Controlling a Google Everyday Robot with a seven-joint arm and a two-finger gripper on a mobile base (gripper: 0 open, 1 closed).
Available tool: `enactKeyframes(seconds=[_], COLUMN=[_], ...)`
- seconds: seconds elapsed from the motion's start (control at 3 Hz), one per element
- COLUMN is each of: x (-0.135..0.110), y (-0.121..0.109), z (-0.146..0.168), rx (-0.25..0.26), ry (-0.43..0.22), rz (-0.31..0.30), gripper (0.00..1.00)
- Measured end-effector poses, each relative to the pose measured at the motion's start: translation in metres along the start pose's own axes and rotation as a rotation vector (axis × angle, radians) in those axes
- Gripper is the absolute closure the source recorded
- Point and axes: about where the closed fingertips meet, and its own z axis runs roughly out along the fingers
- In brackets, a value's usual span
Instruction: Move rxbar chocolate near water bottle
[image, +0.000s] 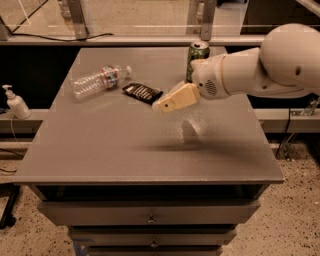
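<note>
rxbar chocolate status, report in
Gripper hovers beside rxbar chocolate, not gripping it. Bar flat on table, close to water bottle, not touching. Green can behind the arm, out of the way.

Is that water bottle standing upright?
No, the water bottle lies on its side on the table, left of the rxbar chocolate; the gripper hovers at that bar's right end.
</note>
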Motion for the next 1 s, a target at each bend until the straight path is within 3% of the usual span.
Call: enactKeyframes(seconds=[0.33, 0.67, 1.0], x=[-0.009, -0.027, -0.027], y=[-0.006, -0.004, -0.004], z=[-0.043, -0.108, -0.108], rx=[-0.044, -0.087, -0.086], ry=[-0.076, -0.141, -0.141], rz=[0.000, -0.044, -0.044], gripper=[0.00, 0.00, 0.00])
